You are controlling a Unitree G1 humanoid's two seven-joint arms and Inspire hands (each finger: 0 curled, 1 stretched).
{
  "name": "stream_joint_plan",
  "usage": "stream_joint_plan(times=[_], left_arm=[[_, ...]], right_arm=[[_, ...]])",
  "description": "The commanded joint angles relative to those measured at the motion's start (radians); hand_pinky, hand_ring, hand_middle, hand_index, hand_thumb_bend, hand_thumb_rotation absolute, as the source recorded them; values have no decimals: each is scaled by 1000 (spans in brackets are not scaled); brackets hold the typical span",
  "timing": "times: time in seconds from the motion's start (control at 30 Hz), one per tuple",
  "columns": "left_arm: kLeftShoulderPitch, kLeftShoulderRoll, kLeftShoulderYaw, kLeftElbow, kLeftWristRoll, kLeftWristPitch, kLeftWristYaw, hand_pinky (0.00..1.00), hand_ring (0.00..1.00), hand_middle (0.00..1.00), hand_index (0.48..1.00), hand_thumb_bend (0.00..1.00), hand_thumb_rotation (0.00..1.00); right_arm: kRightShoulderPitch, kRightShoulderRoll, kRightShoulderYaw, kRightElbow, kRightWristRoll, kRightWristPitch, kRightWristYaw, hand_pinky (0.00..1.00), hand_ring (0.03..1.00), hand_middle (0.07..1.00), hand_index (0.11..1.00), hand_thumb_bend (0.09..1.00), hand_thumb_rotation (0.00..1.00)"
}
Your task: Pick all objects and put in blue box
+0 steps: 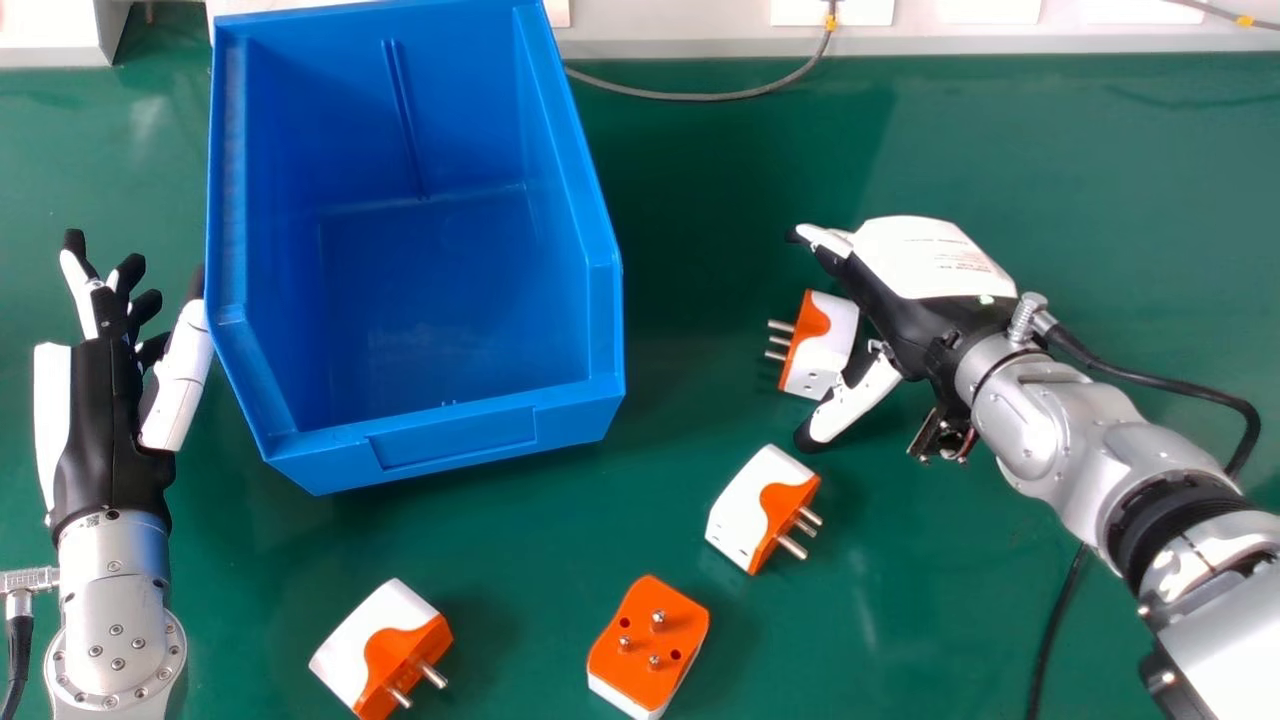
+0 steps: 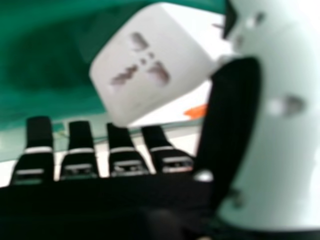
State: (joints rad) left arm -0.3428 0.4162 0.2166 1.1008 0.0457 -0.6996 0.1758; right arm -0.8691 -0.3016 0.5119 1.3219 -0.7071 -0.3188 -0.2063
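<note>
Head view, green table. Blue box upper left of centre, open side up, sloping side walls dropping to a lower front wall with a shallow recessed panel.

Four plug adapters, each white with orange around the metal pins, all on the table outside the box. First adapter right of centre: white body, wavy orange patch, three pins aimed at the left of the frame. Second adapter lower, right of centre: tilted, curved white side, three pins aimed lower right. Third adapter at bottom centre: orange face up, three upright pins, two dark holes, white edge beneath. Fourth adapter lower left: white block, orange end, two pins visible, aimed lower right.

Right hand right of centre, well open, fingers extended, thumb spread away from them. First adapter lies between; contact hard to judge, no closed grasp. Right hand view: that adapter's pale socket face, rounded corners, three larger openings and small round holes, a bit of orange along one side.

Left hand at left edge, beside the box, fingers loosely extended, holding nothing.
</note>
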Motion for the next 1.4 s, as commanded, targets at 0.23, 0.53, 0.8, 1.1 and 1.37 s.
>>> stream_joint_plan(times=[0.23,0.53,0.8,1.1,1.37], left_arm=[[-5,16,1,-19,2,-11,2,844,914,960,977,865,907],[-2,16,-1,-27,6,-10,7,844,914,959,977,867,906],[-2,16,0,-27,6,-12,5,843,914,959,977,867,906],[-3,17,1,-23,4,-13,3,842,914,959,977,865,906],[0,17,4,-22,1,-15,2,842,914,959,977,863,906]], right_arm=[[-13,-7,0,0,6,-38,8,750,846,872,869,969,185],[-10,-3,1,6,-3,-18,-11,625,691,722,704,787,81],[-12,7,-25,9,27,11,20,539,550,605,566,627,33],[-10,5,-26,8,39,3,24,495,489,558,509,561,13],[-12,7,-23,9,37,8,27,480,463,539,486,534,5]])
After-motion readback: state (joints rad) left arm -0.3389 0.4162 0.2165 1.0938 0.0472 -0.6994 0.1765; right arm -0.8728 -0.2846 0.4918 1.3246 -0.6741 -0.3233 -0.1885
